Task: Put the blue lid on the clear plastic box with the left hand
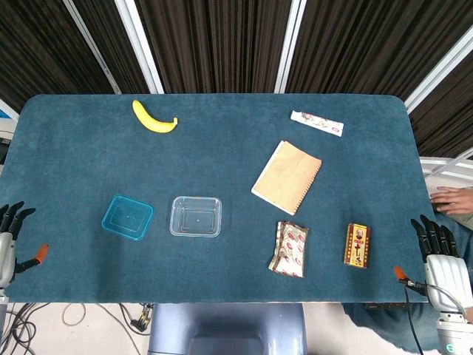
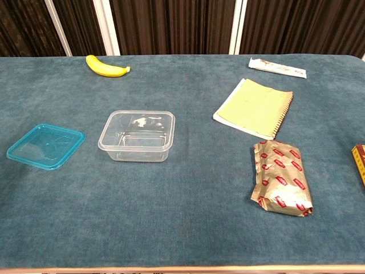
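Nothing of the task is done yet, as far as I can judge: the lid is off and neither hand touches anything.

Landmark: clear plastic box (image 1: 196, 216), near the front-centre of the table (image 1: 222, 155). I log everything against it, left to right.

- Left hand (image 1: 10, 233): well left of the box, at the table's left edge. Fingers apart, holding nothing. Not seen in the chest view.
- Blue lid (image 1: 128, 217): just left of the box, apart from it, lying flat on the cloth. From the chest view it seems to rest rim-up, like a shallow tray, with nothing in it.
- Banana (image 1: 154, 118): behind the box and a little left, near the far edge.
- Box itself: upright, open, empty; I see only glare on its floor in the chest view.
- Notebook (image 1: 287, 177): right of the box and further back.
- Foil snack packet (image 1: 289, 248): right of the box, nearer the front edge.
- Tube (image 1: 317, 123): far right and back.
- Small red-and-gold carton (image 1: 357, 245): further right, by the front.
- Right hand (image 1: 441, 255): well right of the box, off the table's corner, fingers spread, empty.

Remaining, by my estimate: I bring the left hand in to the lid, grasp it, carry it over the box, seat it.
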Controlling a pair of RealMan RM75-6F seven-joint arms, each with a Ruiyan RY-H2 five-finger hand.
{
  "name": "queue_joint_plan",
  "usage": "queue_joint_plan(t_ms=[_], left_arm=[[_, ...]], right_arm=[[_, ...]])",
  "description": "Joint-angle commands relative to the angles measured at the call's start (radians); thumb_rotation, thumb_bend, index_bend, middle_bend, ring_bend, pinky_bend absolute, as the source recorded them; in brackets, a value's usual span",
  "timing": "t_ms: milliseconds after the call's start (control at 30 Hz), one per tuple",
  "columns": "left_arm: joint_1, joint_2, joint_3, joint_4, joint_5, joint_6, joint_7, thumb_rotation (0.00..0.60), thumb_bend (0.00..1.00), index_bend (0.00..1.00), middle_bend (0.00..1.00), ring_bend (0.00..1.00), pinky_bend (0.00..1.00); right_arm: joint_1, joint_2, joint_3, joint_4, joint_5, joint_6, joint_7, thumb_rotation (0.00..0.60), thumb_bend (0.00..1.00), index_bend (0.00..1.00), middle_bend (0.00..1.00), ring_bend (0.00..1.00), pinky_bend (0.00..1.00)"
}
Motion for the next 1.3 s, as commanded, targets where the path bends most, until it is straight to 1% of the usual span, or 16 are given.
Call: queue_joint_plan(t_ms=[33, 433, 633, 767, 900, 1000, 1100, 1133, 1167, 1200, 1300], left_arm=[[-0.002, 0.0, 0.001, -0.002, -0.003, -0.006, 0.005, 0.6, 0.27, 0.18, 0.07, 0.0, 0.01], [0.009, 0.008, 0.003, -0.01, 0.008, 0.016, -0.007, 0.6, 0.27, 0.17, 0.07, 0.0, 0.01], [-0.003, 0.007, -0.011, 0.013, -0.018, -0.004, -0.01, 0.6, 0.21, 0.14, 0.06, 0.0, 0.01], [-0.015, 0.004, -0.001, 0.029, 0.005, -0.019, 0.004, 0.6, 0.18, 0.13, 0.05, 0.0, 0.01], [-0.053, 0.013, 0.0, 0.058, 0.044, -0.068, -0.017, 0.6, 0.16, 0.12, 0.05, 0.0, 0.01], [-0.122, 0.015, -0.012, 0.115, 0.085, -0.139, 0.009, 0.6, 0.13, 0.09, 0.05, 0.0, 0.0], [-0.187, 0.022, -0.016, 0.146, 0.078, -0.237, 0.063, 0.6, 0.1, 0.06, 0.04, 0.0, 0.0], [-0.213, 0.025, -0.019, 0.149, 0.063, -0.285, 0.078, 0.6, 0.1, 0.05, 0.04, 0.0, 0.0], [-0.272, 0.024, -0.029, 0.147, 0.029, -0.395, 0.07, 0.6, 0.1, 0.05, 0.04, 0.0, 0.0], [-0.305, 0.028, -0.038, 0.154, 0.001, -0.456, 0.065, 0.6, 0.1, 0.04, 0.04, 0.0, 0.0], [-0.357, 0.024, -0.042, 0.17, -0.019, -0.532, 0.077, 0.6, 0.1, 0.04, 0.04, 0.0, 0.0]], right_arm=[[0.0, 0.0, -0.001, 0.0, -0.001, -0.001, 0.0, 0.6, 0.27, 0.04, 0.0, 0.0, 0.0], [0.003, -0.002, -0.003, -0.001, -0.007, -0.002, -0.005, 0.6, 0.27, 0.04, 0.0, 0.0, 0.0], [0.004, -0.002, 0.001, -0.004, 0.009, -0.01, -0.008, 0.6, 0.27, 0.04, 0.0, 0.0, 0.0], [0.0, 0.001, 0.0, -0.013, 0.012, -0.008, 0.002, 0.6, 0.27, 0.04, 0.0, 0.0, 0.0], [-0.002, 0.009, 0.0, -0.019, 0.023, -0.016, 0.022, 0.6, 0.27, 0.04, 0.0, 0.0, 0.0], [-0.002, 0.015, 0.005, -0.022, 0.032, -0.018, 0.036, 0.6, 0.27, 0.04, 0.0, 0.0, 0.0], [-0.002, 0.017, 0.009, -0.022, 0.046, -0.022, 0.041, 0.6, 0.27, 0.04, 0.0, 0.0, 0.0], [-0.003, 0.017, 0.011, -0.024, 0.053, -0.025, 0.043, 0.6, 0.27, 0.04, 0.0, 0.0, 0.0], [-0.005, 0.018, 0.017, -0.028, 0.075, -0.028, 0.046, 0.6, 0.27, 0.04, 0.0, 0.0, 0.0], [-0.005, 0.019, 0.019, -0.031, 0.084, -0.032, 0.043, 0.6, 0.27, 0.04, 0.0, 0.0, 0.0], [-0.004, 0.021, 0.02, -0.037, 0.094, -0.038, 0.036, 0.6, 0.27, 0.04, 0.0, 0.0, 0.0]])
